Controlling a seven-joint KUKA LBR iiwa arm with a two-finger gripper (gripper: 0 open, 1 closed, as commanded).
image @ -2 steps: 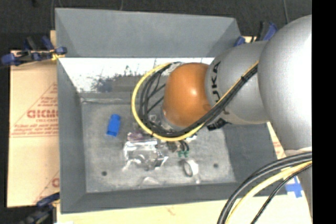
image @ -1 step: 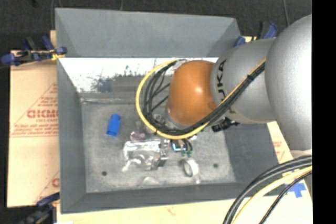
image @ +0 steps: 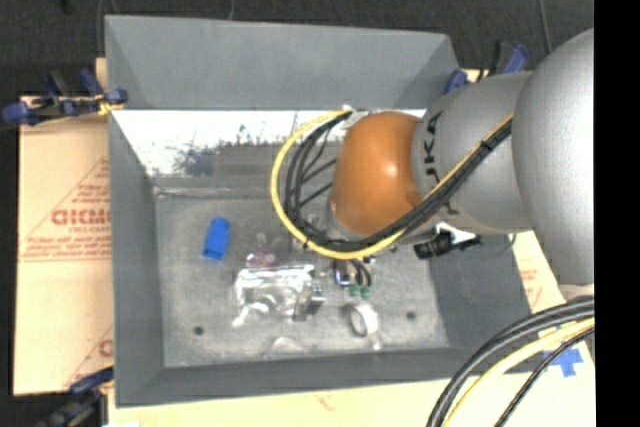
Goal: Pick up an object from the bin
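Entry: grey metal bin (image: 135,245), contents and arm as recorded

- Gripper (image: 345,277): stood low over the bin floor, right of centre in the frame, under the orange wrist cover (image: 375,180). Whether it was released or clenched could not be told, since the cover and the cable loops (image: 290,170) hid it. Nothing was seen held.
- Nearest things, any of which might serve as the pick: crumpled clear wrapper (image: 268,293) at lower centre, just left of the gripper; small green-and-dark piece (image: 358,287) at its tip; white ring (image: 362,319) just below that.
- Apart: blue block (image: 216,239), left of centre, alone on bare floor.
- Risks, as judged: the wrapper looked slick and springy, so a closing grip could crush it and slip off. With three things crowded together, the gripper could nudge the ring away or catch two at once
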